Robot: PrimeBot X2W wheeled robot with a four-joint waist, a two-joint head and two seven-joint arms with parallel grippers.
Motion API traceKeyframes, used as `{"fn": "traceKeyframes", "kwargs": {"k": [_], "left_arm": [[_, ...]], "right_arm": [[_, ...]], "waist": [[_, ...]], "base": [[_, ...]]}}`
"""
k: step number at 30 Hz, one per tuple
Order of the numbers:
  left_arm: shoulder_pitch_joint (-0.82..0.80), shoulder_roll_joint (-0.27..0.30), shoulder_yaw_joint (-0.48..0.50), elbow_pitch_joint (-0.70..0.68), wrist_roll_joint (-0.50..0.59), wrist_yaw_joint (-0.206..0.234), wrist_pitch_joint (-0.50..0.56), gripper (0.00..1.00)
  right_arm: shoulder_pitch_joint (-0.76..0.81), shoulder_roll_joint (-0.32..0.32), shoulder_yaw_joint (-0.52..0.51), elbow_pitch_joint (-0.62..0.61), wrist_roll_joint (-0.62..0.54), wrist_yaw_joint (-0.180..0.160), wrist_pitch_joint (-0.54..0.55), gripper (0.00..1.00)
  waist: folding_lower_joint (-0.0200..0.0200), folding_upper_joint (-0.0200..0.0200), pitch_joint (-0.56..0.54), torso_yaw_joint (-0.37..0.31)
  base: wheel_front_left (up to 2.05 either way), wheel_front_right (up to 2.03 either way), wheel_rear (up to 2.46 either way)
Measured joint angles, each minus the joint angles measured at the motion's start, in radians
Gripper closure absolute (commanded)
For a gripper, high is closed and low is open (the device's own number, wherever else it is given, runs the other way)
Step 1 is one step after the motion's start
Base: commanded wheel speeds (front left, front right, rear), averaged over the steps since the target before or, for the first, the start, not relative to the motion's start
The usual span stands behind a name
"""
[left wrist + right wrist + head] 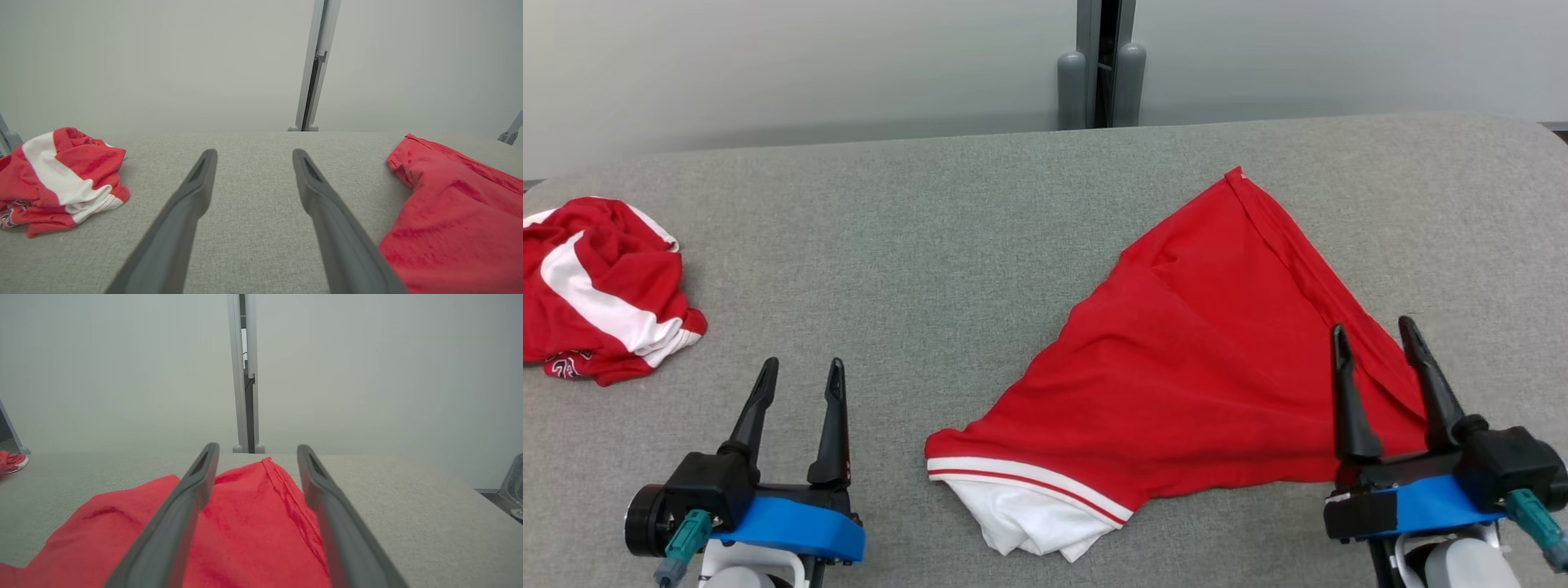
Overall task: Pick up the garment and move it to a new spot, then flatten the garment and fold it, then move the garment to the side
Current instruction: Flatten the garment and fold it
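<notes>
The red garment [1209, 359] lies spread in a rough triangle on the grey table [947, 245], its white-trimmed sleeve at the near edge. My right gripper [1376, 335] hovers open over its near right corner, nothing between the fingers. In the right wrist view the garment [249, 522] lies under and between the spread fingers of that gripper [257, 451]. My left gripper [800, 371] stands open over bare table, left of the garment. The left wrist view has this gripper [254, 154] open, with the garment [457, 216] off to its right.
A second crumpled red and white garment [600, 294] lies at the table's left edge, and the left wrist view has that heap [61, 175] at its left. A grey post [1101, 65] stands behind the table's far edge against a pale wall.
</notes>
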Motion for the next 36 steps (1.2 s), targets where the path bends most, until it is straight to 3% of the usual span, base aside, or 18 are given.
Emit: {"fn": "traceKeyframes", "kwargs": {"k": [13, 20, 35, 36], "left_arm": [[-0.023, 0.0, -0.089, 0.042, 0.036, -0.021, 0.0, 0.0], [-0.054, 0.006, -0.194, 0.199, 0.044, -0.044, 0.0, 0.0], [-0.118, 0.016, -0.333, 0.474, -0.039, -0.046, -0.001, 0.0], [-0.124, 0.016, -0.345, 0.481, -0.049, -0.046, -0.001, 0.53]], "right_arm": [[0.006, 0.01, 0.018, 0.037, -0.001, 0.0, 0.0, 0.0], [0.007, 0.011, 0.019, 0.049, -0.004, 0.0, 0.0, 0.0], [0.005, 0.014, 0.015, 0.068, -0.003, 0.0, 0.0, 0.0], [0.005, 0.014, 0.016, 0.069, -0.002, 0.0, 0.0, 0.0]], "waist": [[0.0, 0.0, -0.017, 0.006], [0.0, 0.0, -0.017, -0.001], [0.0, 0.0, 0.002, -0.028], [0.0, 0.0, 0.003, -0.03]], "base": [[0.0, 0.0, 0.0], [0.0, 0.0, 0.0], [0.0, 0.0, 0.0], [0.0, 0.0, 0.0]]}}
